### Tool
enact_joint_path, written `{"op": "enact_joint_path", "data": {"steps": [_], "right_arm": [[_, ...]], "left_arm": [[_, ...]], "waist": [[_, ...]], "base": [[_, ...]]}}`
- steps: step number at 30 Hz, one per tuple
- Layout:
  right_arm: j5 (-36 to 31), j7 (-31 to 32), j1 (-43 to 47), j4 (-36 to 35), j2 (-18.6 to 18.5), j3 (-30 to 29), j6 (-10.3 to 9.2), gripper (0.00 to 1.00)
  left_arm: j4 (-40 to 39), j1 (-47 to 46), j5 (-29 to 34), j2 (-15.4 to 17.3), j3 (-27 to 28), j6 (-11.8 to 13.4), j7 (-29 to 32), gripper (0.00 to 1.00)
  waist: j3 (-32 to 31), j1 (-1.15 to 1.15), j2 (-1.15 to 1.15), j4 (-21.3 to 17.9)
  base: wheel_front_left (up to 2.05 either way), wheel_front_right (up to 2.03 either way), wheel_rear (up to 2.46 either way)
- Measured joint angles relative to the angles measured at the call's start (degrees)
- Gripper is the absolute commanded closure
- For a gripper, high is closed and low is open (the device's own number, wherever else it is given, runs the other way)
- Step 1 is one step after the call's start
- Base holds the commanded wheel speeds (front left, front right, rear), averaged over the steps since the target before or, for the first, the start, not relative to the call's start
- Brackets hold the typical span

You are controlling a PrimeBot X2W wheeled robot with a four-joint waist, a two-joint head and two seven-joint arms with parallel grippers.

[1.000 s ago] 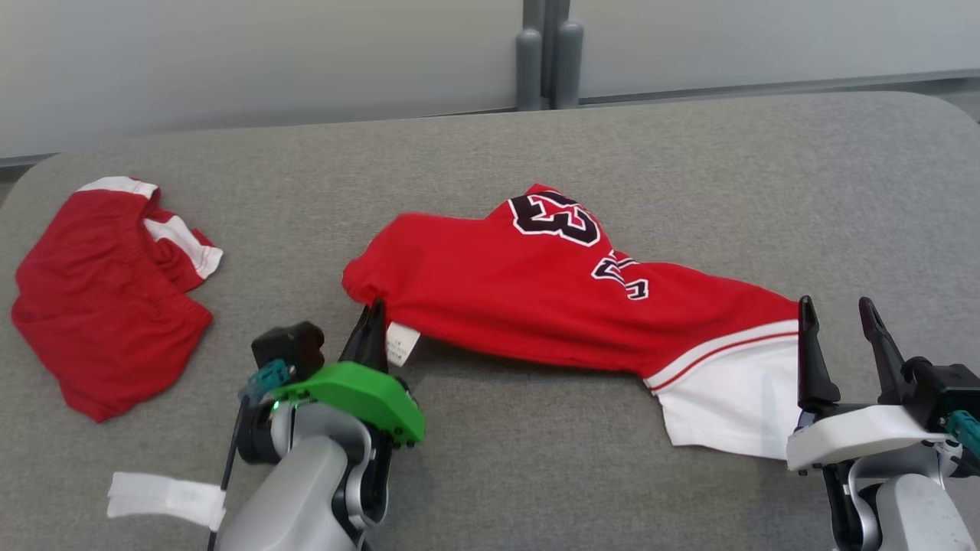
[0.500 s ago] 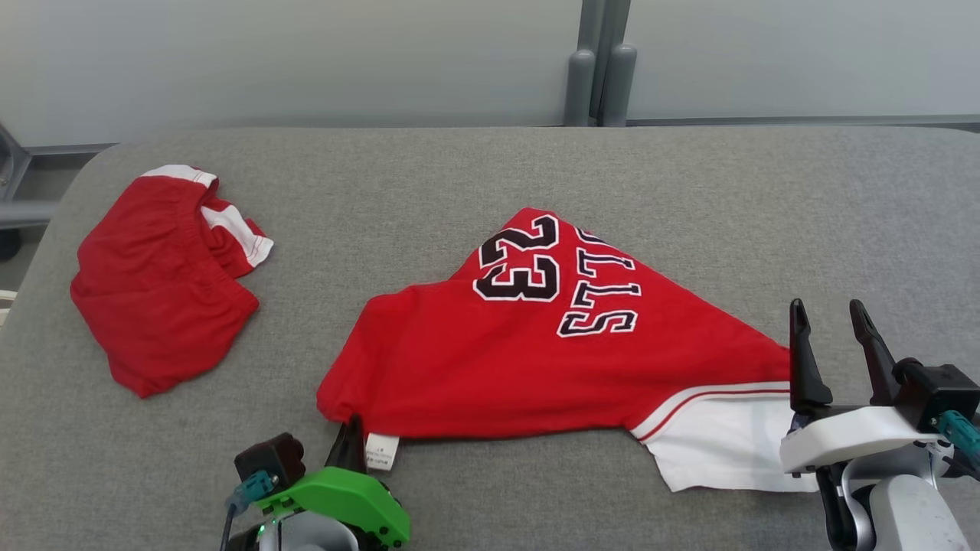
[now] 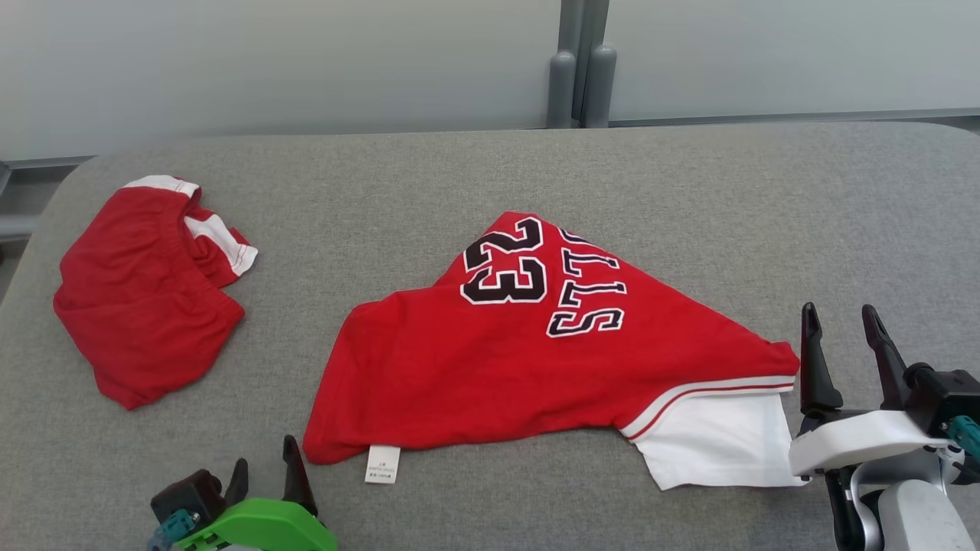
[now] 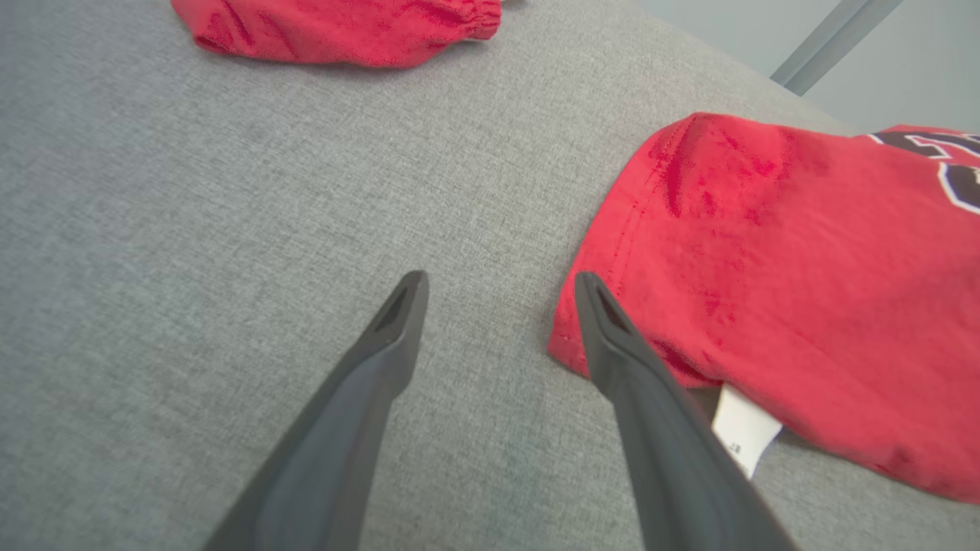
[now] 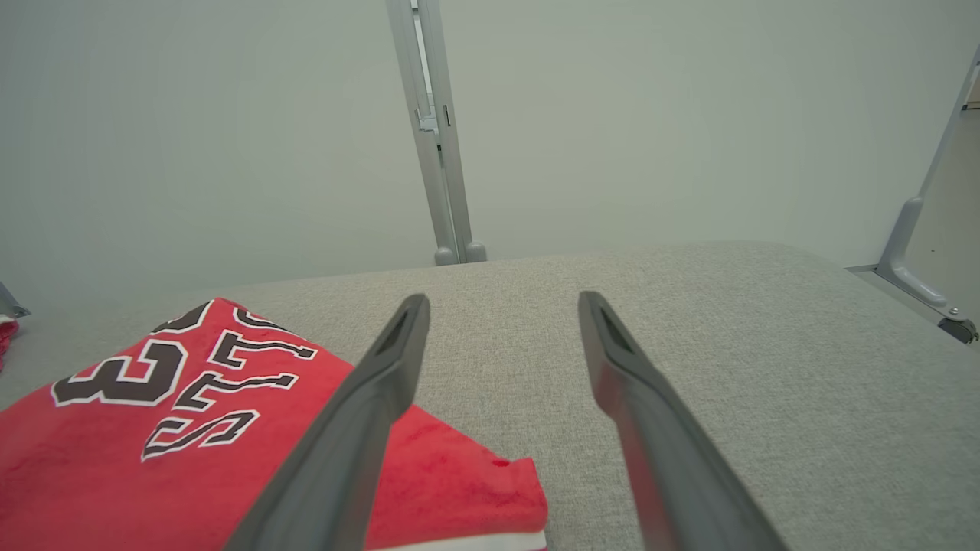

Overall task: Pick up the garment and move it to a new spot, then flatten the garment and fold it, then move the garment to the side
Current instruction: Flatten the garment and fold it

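Jersey (image 3: 536, 360) lies loose on grey padded table (image 3: 689, 199), roughly centre of the head view, spreading toward 4 and 7 o'clock. It is a red knit with a black "23" outlined in white and black-and-white block letters next to the number, all printed sideways. A white and red stripe trim runs into a plain white panel at the 4 o'clock end. Cloth is not flat: it is folded over itself, peaks at 12 o'clock, and has soft wrinkles along the 6 o'clock edge. White care label (image 3: 383, 464) sticks out from under the 7 o'clock corner. Left gripper (image 3: 266, 453) with green housing sits at 7 o'clock, released, fingers spread with only bare table between them. In the left wrist view one finger of the left gripper (image 4: 501, 277) sits just beside the jersey's red hem corner (image 4: 582, 344), and contact cannot be told. Right gripper (image 3: 838, 310) with white housing sits at 4 o'clock, also released and empty, its inner finger just beside the jersey's trimmed end. In the right wrist view the fingers point at 12 o'clock over bare table, with the jersey at 8 o'clock. Red shorts (image 3: 145, 298) with white trim sit bunched at 9 o'clock, well apart from the jersey. Grey wall posts (image 3: 579, 76) stand at 12 o'clock behind the table.
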Motion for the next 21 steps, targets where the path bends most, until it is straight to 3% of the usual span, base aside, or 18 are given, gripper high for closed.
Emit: {"op": "enact_joint_path", "data": {"steps": [5, 14, 21], "right_arm": [[0.0, 0.0, 0.54, -0.07, 0.0, -0.22, 0.0, 0.0], [0.0, 0.0, 0.79, 0.18, 0.0, 0.94, 0.0, 0.0], [-0.9, 0.0, 2.57, -1.42, -0.02, 1.36, 0.0, 0.0]], "left_arm": [[-4.53, 1.13, 3.15, 0.74, 2.82, 0.41, -0.09, 0.0], [-6.45, -0.88, 6.0, 0.82, 1.41, -0.18, -0.1, 0.0], [-11.88, 0.71, 11.0, 0.25, 3.42, -1.65, -0.1, 0.0]], "waist": [[-0.63, 0.0, 0.0, -0.16], [-1.85, 0.0, 0.0, -1.42], [-3.86, 0.0, 0.0, -3.21]], "base": [[0.0, 0.0, 0.0], [0.0, 0.0, 0.0], [0.0, 0.0, 0.0]]}}
